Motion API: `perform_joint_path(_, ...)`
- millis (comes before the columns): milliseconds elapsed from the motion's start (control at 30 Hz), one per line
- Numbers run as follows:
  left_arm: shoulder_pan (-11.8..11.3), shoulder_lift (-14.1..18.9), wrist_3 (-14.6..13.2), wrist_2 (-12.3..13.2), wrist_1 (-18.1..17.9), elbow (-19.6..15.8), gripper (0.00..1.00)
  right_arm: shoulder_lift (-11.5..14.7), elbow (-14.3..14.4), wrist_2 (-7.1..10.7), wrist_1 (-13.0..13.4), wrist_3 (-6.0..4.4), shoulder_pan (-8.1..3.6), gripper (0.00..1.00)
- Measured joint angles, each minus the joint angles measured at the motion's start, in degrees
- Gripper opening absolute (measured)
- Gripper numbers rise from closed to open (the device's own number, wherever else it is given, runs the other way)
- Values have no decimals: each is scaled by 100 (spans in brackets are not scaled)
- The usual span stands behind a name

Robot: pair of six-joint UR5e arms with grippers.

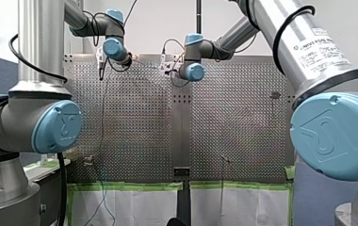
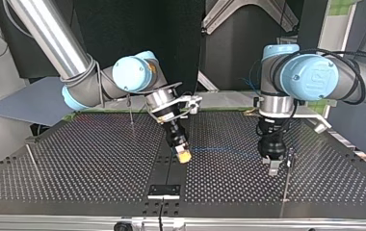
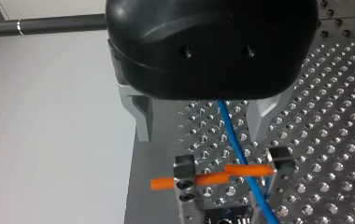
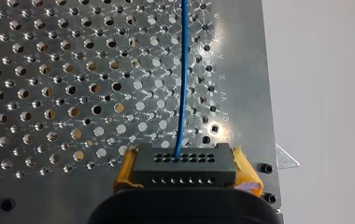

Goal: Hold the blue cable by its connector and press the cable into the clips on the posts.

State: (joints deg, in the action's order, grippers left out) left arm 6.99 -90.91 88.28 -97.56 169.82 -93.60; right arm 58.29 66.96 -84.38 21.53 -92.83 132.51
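Centre-left in the top view, my right claw (image 2: 183, 155) is clamped on the connector (image 4: 185, 164); the blue cable (image 2: 224, 152) runs right to my left claw (image 2: 273, 167), spread wide astride it above the orange-tabbed clip (image 3: 213, 176). If tension drops or it drifts sideways, the cable probably skips the clip.

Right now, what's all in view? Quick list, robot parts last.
table: one, silvery, perforated
posts: at least three, dark, thin, standing on table
clip: one seen, metal with orange bar, left wrist view
connector: one, black, between yellow pads
blue cable: one, blue, from connector, crossing clip
green tape: strips, green, table's near edge, front view
my right gripper: yellow pads, shut on connector
my left gripper: black, metal fingers, open, cable between them
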Motion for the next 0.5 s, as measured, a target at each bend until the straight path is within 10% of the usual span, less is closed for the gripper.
perform_joint_path(100,9,-1,4,-37,0,1,75,1,-1,4,-5,0,4,0)
perform_joint_path(167,17,-2,6,-84,-1,2,22,2,-1,7,-9,0,13,0)
perform_joint_path(233,28,-1,2,-150,-4,2,22,2,-1,7,-19,0,19,0)
perform_joint_path(267,36,-1,-3,-198,-6,2,0,2,0,7,-24,0,21,0)
perform_joint_path(500,111,0,-158,-203,-41,-2,0,1,1,8,-49,2,31,0)
